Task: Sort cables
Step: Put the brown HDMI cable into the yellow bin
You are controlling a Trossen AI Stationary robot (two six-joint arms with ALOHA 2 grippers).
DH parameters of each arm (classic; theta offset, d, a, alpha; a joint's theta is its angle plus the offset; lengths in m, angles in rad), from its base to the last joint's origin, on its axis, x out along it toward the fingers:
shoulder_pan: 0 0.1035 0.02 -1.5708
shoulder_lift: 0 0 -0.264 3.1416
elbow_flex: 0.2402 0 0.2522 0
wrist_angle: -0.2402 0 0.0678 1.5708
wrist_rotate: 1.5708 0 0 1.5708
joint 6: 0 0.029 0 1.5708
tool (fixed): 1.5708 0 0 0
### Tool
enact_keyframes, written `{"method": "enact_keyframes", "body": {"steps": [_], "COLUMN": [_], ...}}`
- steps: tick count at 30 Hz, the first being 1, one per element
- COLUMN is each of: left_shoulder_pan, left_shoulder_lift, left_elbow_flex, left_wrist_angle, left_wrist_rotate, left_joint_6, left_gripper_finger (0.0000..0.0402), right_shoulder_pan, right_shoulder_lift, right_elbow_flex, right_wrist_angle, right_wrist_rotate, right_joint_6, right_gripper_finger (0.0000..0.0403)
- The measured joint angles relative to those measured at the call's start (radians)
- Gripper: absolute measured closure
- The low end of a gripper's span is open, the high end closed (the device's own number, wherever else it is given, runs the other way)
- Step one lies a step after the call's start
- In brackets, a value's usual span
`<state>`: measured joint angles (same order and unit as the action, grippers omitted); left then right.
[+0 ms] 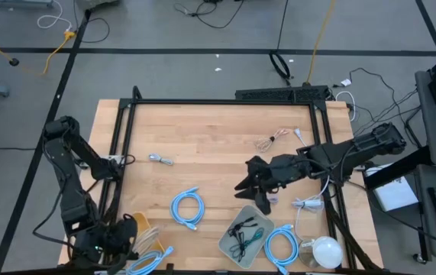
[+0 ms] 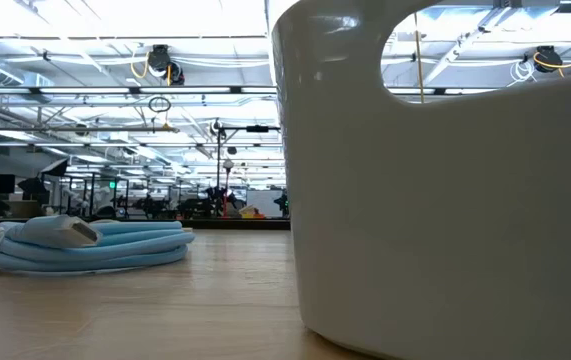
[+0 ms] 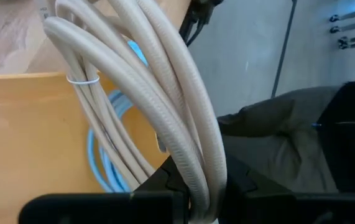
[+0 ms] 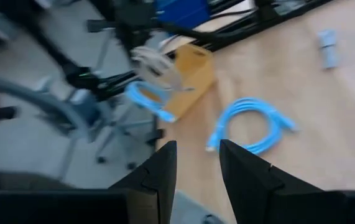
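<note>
Your left gripper pinched the beige cable upright at the table's corner; right gripper gaped empty.

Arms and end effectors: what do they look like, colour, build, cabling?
Both arms are dark, near-black, jointed segments with black cabling running along them. The left arm rises from the table's left edge, the right arm from the right. The right end effector has two flat, tapered matte-black fingers. The left end effector shows blocky black finger bases. No markings are visible.
</note>
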<state>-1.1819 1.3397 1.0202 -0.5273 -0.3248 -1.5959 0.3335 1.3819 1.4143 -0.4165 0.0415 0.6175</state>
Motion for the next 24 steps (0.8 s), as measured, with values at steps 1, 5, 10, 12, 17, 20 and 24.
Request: {"method": "enact_keyframes", "body": {"steps": [1, 5, 10, 12, 17, 20, 24], "left_shoulder_pan": [-0.001, 0.001, -0.002, -0.005, -0.034, -0.045, -0.062], "left_shoulder_lift": [0.000, 0.000, -0.006, -0.006, -0.011, -0.012, -0.013], "left_elbow_flex": [0.000, 0.002, 0.000, 0.000, 0.000, 0.000, 0.000], "left_wrist_angle": [-0.012, -0.089, -0.187, -0.225, -0.240, -0.251, -0.249], "left_wrist_rotate": [0.018, 0.170, 0.309, 0.320, 0.294, 0.249, 0.194], "left_joint_6": [0.002, 0.027, 0.125, 0.170, 0.244, 0.251, 0.258], "left_gripper_finger": [0.0363, 0.0363, 0.0364, 0.0364, 0.0364, 0.0364, 0.0364], "right_shoulder_pan": [-0.003, -0.006, -0.005, -0.005, -0.005, -0.005, -0.007], "right_shoulder_lift": [0.000, 0.000, 0.000, 0.000, 0.000, 0.000, 0.000], "right_elbow_flex": [0.000, 0.000, 0.000, 0.000, 0.000, 0.000, 0.000], "right_wrist_angle": [0.007, 0.023, 0.071, 0.095, 0.126, 0.126, 0.128], "right_wrist_rotate": [-0.034, -0.069, -0.038, -0.012, 0.099, 0.156, 0.173], "right_joint_6": [0.008, 0.034, 0.049, 0.066, 0.074, 0.069, 0.070], "right_gripper_finger": [0.0289, 0.0289, 0.0289, 0.0289, 0.0289, 0.0289, 0.0289]}}
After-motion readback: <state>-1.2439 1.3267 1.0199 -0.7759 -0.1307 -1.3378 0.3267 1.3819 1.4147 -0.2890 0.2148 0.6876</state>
